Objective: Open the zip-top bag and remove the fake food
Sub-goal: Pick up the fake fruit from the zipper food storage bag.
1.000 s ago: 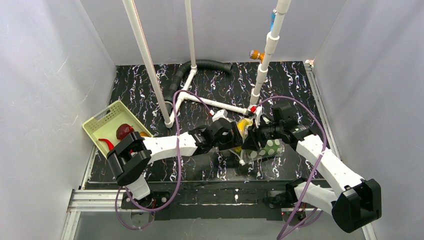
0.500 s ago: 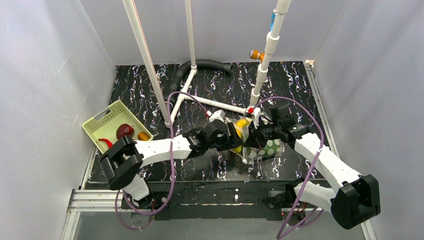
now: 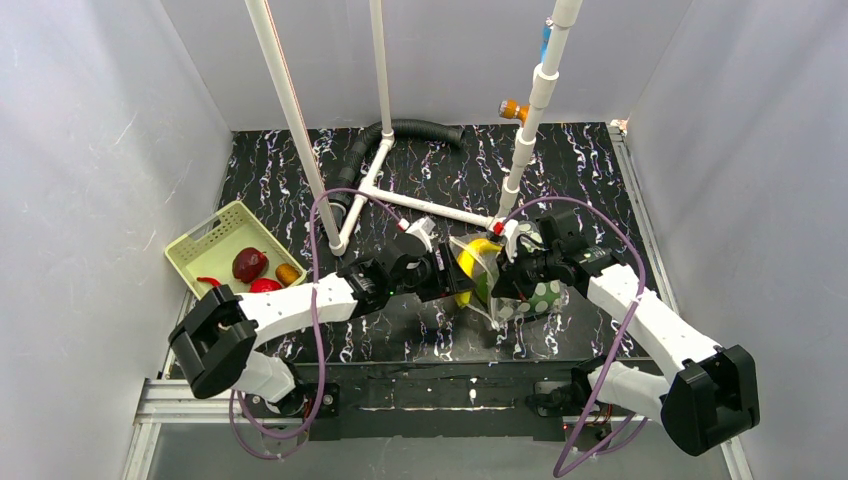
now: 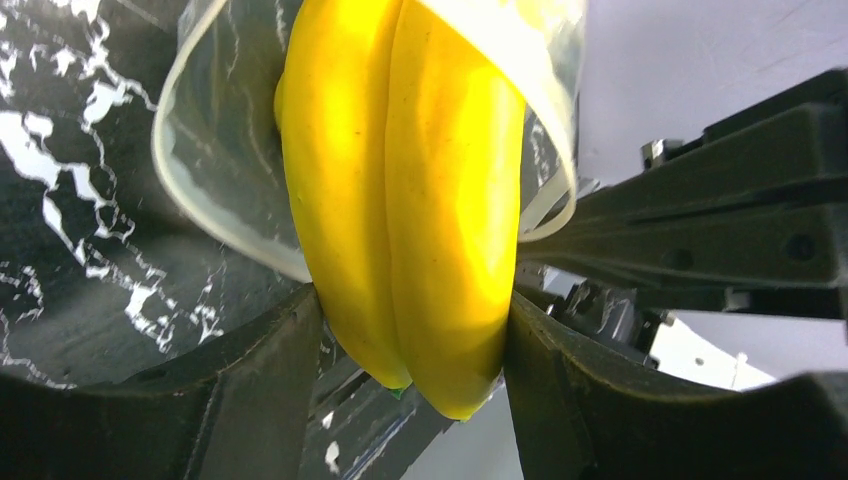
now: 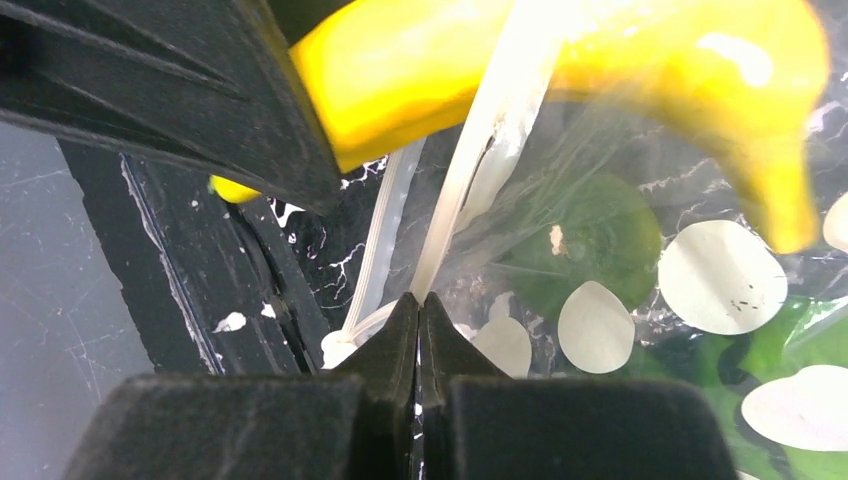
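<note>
The zip-top bag (image 3: 537, 296), clear with pale round dots, lies at the table's middle right. My right gripper (image 5: 418, 298) is shut on its whitish zip rim (image 5: 470, 190). Two yellow bananas stick out of the bag's mouth (image 4: 215, 170), and my left gripper (image 4: 415, 300) is shut on their near ends. From above, the bananas bridge the left gripper (image 3: 449, 272) and the right gripper (image 3: 503, 270). A green piece (image 5: 590, 240) stays inside the bag. More fake food lies in the basket: a dark red fruit (image 3: 247, 264), a red one (image 3: 265, 286), a red chili (image 3: 208, 281).
The pale green perforated basket (image 3: 210, 238) stands at the left edge, with a small orange-brown piece (image 3: 288, 272) in it. White pipes (image 3: 296, 120) rise from a pipe frame (image 3: 440, 210) behind the grippers. A black corrugated hose (image 3: 410, 130) curves at the back. Grey walls enclose the table.
My left arm has drawn back to the left with the bananas, which show further out of the bag's mouth. The right gripper has shut on the bag's rim.
</note>
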`<state>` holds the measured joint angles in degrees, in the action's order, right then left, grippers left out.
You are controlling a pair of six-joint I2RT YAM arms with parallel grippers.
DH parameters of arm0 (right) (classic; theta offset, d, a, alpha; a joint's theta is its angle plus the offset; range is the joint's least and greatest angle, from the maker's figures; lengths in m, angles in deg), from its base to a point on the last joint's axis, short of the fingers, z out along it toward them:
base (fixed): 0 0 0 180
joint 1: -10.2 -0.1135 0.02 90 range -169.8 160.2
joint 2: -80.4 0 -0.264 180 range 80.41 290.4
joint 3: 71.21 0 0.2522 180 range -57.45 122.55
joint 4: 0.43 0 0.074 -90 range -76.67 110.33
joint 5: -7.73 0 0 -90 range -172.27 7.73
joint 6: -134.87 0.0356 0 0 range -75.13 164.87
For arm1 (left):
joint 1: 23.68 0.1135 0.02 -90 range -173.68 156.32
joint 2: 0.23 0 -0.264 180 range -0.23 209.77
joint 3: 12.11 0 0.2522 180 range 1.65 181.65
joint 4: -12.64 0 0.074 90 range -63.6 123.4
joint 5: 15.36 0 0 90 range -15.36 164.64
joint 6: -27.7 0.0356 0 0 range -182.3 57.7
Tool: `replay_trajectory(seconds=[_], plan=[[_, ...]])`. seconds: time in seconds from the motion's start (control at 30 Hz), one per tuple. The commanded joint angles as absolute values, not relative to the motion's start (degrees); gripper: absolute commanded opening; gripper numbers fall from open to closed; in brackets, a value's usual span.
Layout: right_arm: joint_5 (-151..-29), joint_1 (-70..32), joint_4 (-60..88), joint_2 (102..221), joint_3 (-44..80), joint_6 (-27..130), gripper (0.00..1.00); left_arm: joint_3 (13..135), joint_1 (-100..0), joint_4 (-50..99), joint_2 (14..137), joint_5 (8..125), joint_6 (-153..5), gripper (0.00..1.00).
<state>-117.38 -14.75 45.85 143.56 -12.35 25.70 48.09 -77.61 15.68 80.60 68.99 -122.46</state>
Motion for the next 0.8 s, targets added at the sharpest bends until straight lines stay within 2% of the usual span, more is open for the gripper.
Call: replay_trajectory(seconds=[0.0, 0.77], plan=[[-115.99, -15.00, 47.42, 143.79, -10.81, 23.03, 0.01, 45.27, -77.12, 15.04, 76.27, 63.14, -120.02, 0.00], [-115.54, -13.24, 49.02, 144.93, -10.34, 21.63, 0.01, 38.71, -75.81, 21.69, 65.57, 56.33, -114.54, 0.00]])
